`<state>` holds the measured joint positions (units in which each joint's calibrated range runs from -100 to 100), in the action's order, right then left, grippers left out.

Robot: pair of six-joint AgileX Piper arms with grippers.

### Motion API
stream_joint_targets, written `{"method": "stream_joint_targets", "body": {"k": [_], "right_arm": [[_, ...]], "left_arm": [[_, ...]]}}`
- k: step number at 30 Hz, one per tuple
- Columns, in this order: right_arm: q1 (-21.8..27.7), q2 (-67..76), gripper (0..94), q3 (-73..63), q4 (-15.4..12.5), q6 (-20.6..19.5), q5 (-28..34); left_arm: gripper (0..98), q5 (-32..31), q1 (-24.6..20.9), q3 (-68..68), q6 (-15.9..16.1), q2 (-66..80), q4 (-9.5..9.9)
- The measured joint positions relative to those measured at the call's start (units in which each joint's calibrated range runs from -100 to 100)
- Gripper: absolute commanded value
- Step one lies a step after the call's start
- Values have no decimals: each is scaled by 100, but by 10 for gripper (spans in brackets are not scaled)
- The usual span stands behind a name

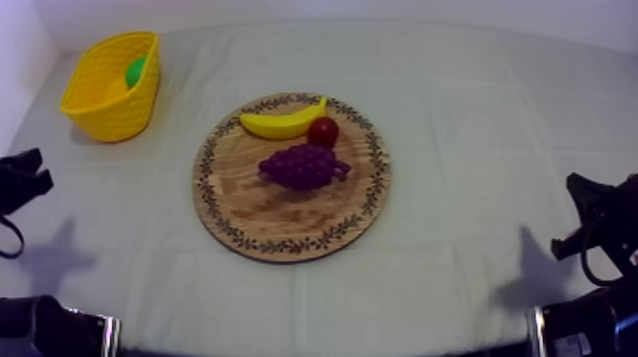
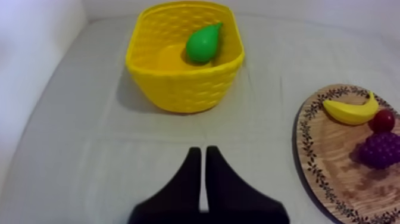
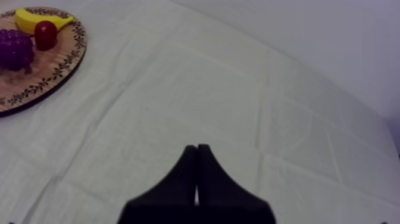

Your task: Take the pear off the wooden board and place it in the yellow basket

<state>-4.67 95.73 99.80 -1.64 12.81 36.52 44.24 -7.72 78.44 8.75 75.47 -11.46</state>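
Observation:
A green pear [image 2: 203, 43] lies inside the yellow basket [image 2: 178, 89], which stands at the table's far left [image 1: 112, 100]; from above the pear [image 1: 137, 71] peeks over the rim. My left gripper [image 2: 202, 152] is shut on nothing, its fingers forming a narrow wedge over bare cloth in front of the basket, and it is raised well above the table at the left edge [image 1: 24, 176]. My right gripper [image 3: 197, 149] is likewise shut and holds nothing, over cloth well right of the wooden board [image 3: 56, 65]; from above it sits at the right edge [image 1: 593, 204].
The round wooden board [image 1: 275, 223] lies mid-table with a banana [image 1: 282, 122], a small red fruit [image 1: 324, 131] and a bunch of purple grapes [image 1: 304, 166] on it. Open cloth stretches right of the board and along the front.

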Motion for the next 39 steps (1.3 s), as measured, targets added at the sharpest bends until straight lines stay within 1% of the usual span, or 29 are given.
{"method": "stream_joint_targets", "body": {"k": [3,10,13,16,17,19,22,24,31,34,39], "right_arm": [[0,0,2,0,0,0,0],[0,0,2,0,0,0,0],[0,0,2,0,0,0,0],[0,0,2,0,0,0,0],[0,0,2,0,0,0,0],[0,0,2,0,0,0,0],[0,0,2,0,0,0,0],[0,0,2,0,0,0,0],[0,0,2,0,0,0,0],[0,0,2,0,0,0,0],[0,0,2,0,0,0,0]], "left_arm": [[0,-175,11,463,-137,469,5],[0,-266,140,1250,-358,1514,47],[0,-215,244,1538,-554,1958,247],[0,-162,318,1643,-711,2251,395],[0,-98,363,1661,-756,2351,490],[0,-15,429,1681,-776,2407,608],[0,52,532,1696,-829,2425,704],[0,63,618,1696,-922,2432,747],[0,93,744,1704,-1368,2432,768],[0,93,748,1704,-1439,2432,770],[0,93,754,1704,-1451,2432,770]]}}
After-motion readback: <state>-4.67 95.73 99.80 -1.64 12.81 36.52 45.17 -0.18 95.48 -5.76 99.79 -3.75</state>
